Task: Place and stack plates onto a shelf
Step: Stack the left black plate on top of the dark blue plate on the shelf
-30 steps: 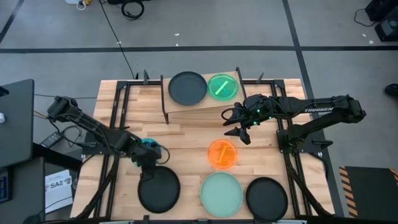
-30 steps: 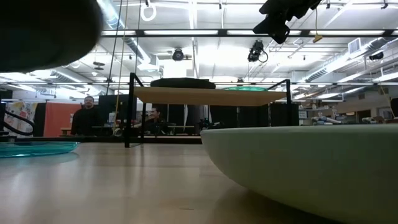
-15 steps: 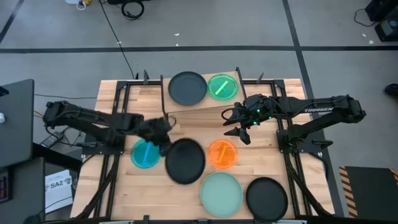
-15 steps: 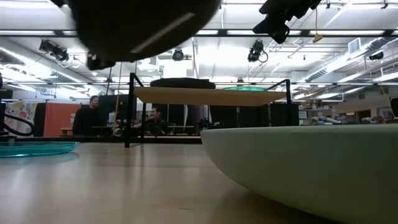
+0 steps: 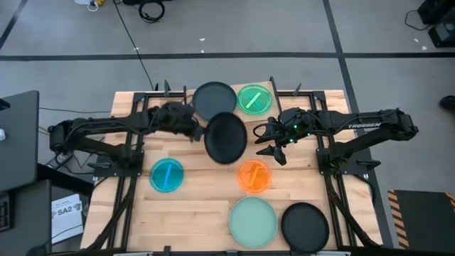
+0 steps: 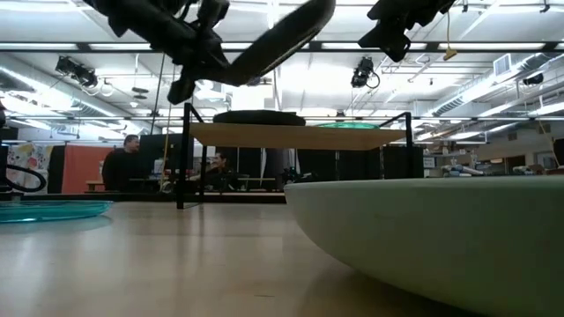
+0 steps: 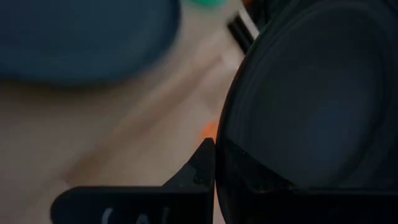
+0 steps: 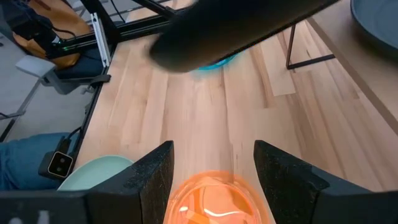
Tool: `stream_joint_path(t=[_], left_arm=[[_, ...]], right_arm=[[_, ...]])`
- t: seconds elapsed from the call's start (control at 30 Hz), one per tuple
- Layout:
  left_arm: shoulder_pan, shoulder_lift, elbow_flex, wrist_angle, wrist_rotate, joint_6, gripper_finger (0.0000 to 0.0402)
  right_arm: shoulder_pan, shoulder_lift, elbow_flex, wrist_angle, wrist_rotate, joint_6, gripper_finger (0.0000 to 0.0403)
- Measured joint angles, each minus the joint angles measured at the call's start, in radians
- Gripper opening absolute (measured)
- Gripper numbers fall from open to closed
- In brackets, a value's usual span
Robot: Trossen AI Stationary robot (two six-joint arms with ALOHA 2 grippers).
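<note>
My left gripper (image 5: 190, 125) is shut on a large black plate (image 5: 226, 137), held in the air at the near edge of the shelf (image 5: 245, 124). The shelf carries another black plate (image 5: 215, 99) and a green plate (image 5: 254, 99). My right gripper (image 5: 272, 142) is open and empty, hovering above the orange plate (image 8: 214, 199). A blue plate (image 5: 167, 175), the orange plate (image 5: 254, 176), a mint plate (image 5: 253, 221) and a third black plate (image 5: 305, 225) lie flat on the table. My left gripper pinches the black plate's rim (image 7: 221, 155) on the side toward the table's left, one finger (image 7: 194, 177) showing against the rim. The fingers slant down from the table's left. The plate is lifted clear and tilted, its free edge (image 6: 322, 11) higher than the held edge.
The shelf's thin black legs (image 6: 183, 158) stand on the table's far half. The mint plate (image 6: 441, 238) fills the low view's near right. People sit in the room behind the table (image 6: 123, 163).
My left gripper has carried the black plate up off the table's near left part, toward the far edge and the right, up to the shelf's near edge. The plate has tipped from flat to tilted. The blue plate has come into sight where the gripper stood.
</note>
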Motion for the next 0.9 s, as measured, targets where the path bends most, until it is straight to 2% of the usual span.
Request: stream_joint_path(t=[0.53,0.9], left_arm=[[0.345,0.002,0.000,0.058,0.040,0.001,0.0016],[0.434,0.002,0.000,0.045,0.024,0.003,0.0016]], right_arm=[[0.000,0.000,0.000,0.000,0.000,0.000,0.0227],[0.000,0.000,0.000,0.000,0.000,0.000,0.0227]])
